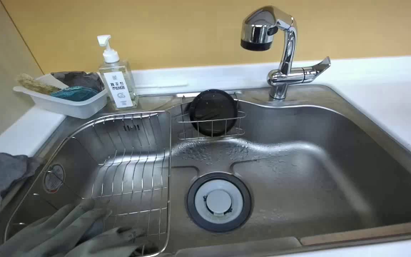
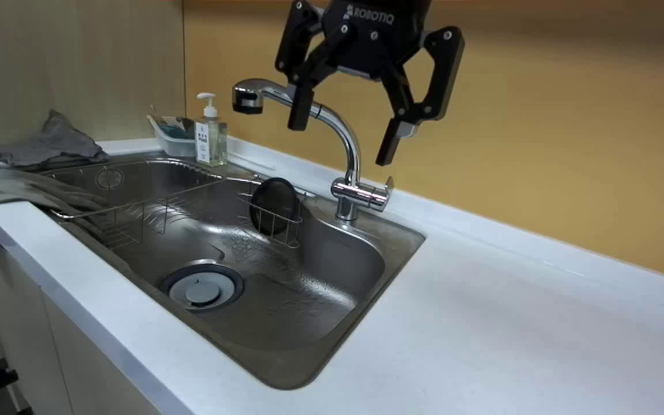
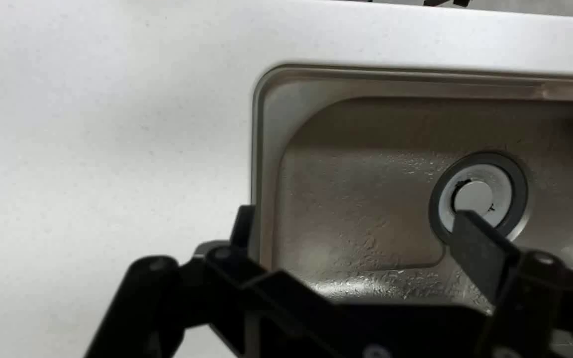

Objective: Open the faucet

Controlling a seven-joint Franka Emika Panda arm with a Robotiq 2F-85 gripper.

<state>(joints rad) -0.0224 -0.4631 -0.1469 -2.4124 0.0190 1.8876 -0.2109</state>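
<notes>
Along the back edge of the sink (image 1: pixel 298 200) stands the faucet (image 1: pixel 288 50), its head (image 1: pixel 259 30) facing down and its lever (image 1: pixel 321 66) jutting out on the side away from the head. Higher than the sink hangs the gripper (image 2: pixel 342 143), its fingers (image 2: pixel 389 143) pointing down and spread wide, with nothing held between them. In an exterior view one finger crosses in front of the faucet; how near the two are, I cannot tell. At one end of the sink sits a wire rack (image 1: pixel 170 153), with gloves (image 1: pixel 66 228) lying over its front part and a grey cloth (image 1: pixel 2 185) near them at the sink's outer edge. By the sink's back corner at that end, a pump bottle (image 1: pixel 120 87) stands just beside a tub (image 1: pixel 80 109) with something blue (image 1: pixel 75 93) in it. Against the sink's back wall, a wire basket (image 1: pixel 187 121) holds a black disc (image 1: pixel 214 107). Midway along the sink's floor lies the drain (image 1: pixel 219 201), pale within a dark ring.
</notes>
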